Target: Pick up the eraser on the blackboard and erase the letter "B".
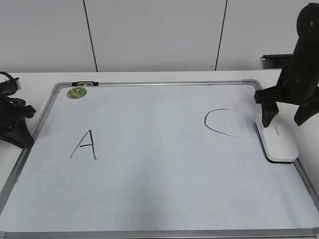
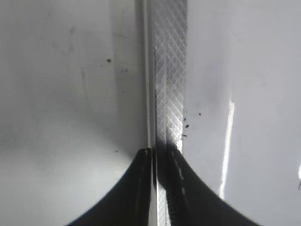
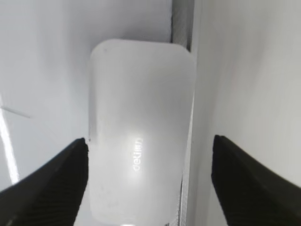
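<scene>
Right now I see the blackboard (image 1: 159,189), really a white dry-erase board in a thin grey metal frame, filling most of the exterior view. Nearest to me on it is bare white surface. A little farther, on the left, stands a hand-drawn black "A" (image 1: 84,145); on the right, slightly farther still, a black "C" (image 1: 219,123). Between those two I can make out no "B" stroke at all.

The eraser (image 1: 277,141) lies flat at the board's right edge, its long side running near to far along the frame. My right gripper (image 1: 285,115) hangs over its far end with the jaws spread wide, one finger on each side and neither touching the white block as far as I can tell. In the right wrist view the eraser (image 3: 141,141) sits between the two dark fingertips (image 3: 51,181), closer to the left one, and small grey raised lettering on its top reads "deli" followed by a few characters I cannot read.

My left gripper (image 1: 15,122) rests with its fingertips on the board's left frame strip. Its wrist view shows the fingers (image 2: 134,193) pressed together, closed on nothing, above the cross-hatched metal frame strip (image 2: 169,70).

At the far left corner a small round green magnet (image 1: 77,92) sticks to the board, with a short black clip (image 1: 85,83) on the far frame just beyond it.
</scene>
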### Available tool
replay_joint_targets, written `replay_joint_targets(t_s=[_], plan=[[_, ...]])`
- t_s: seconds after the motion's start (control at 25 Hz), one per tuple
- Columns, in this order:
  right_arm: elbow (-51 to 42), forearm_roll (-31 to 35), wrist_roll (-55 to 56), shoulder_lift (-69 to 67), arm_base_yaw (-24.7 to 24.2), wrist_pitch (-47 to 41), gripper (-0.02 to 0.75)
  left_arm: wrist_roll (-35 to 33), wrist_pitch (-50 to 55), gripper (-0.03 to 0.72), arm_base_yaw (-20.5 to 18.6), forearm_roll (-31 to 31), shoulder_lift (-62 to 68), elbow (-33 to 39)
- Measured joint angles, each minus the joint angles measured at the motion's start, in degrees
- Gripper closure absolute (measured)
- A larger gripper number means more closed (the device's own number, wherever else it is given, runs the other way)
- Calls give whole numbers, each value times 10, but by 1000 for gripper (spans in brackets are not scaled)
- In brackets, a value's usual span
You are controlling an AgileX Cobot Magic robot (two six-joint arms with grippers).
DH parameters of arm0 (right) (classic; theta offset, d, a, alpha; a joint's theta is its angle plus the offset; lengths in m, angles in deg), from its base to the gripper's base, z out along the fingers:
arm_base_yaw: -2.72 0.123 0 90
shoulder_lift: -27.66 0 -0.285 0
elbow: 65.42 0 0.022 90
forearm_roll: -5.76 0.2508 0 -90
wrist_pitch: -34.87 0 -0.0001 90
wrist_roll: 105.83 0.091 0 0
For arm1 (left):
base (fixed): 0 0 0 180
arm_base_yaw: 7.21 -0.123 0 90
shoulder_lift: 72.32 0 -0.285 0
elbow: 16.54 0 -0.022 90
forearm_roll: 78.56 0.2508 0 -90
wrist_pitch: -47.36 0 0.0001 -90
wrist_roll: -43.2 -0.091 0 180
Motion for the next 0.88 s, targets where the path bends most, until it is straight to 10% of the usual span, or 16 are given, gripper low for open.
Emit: replay_joint_targets(t_s=[0.44, 0.88], plan=[[89, -4, -41, 14, 0, -75, 149, 11, 67, 345, 0, 10, 7, -95], [113, 38, -70, 78, 0, -85, 149, 40, 147, 302, 0, 12, -82, -133]])
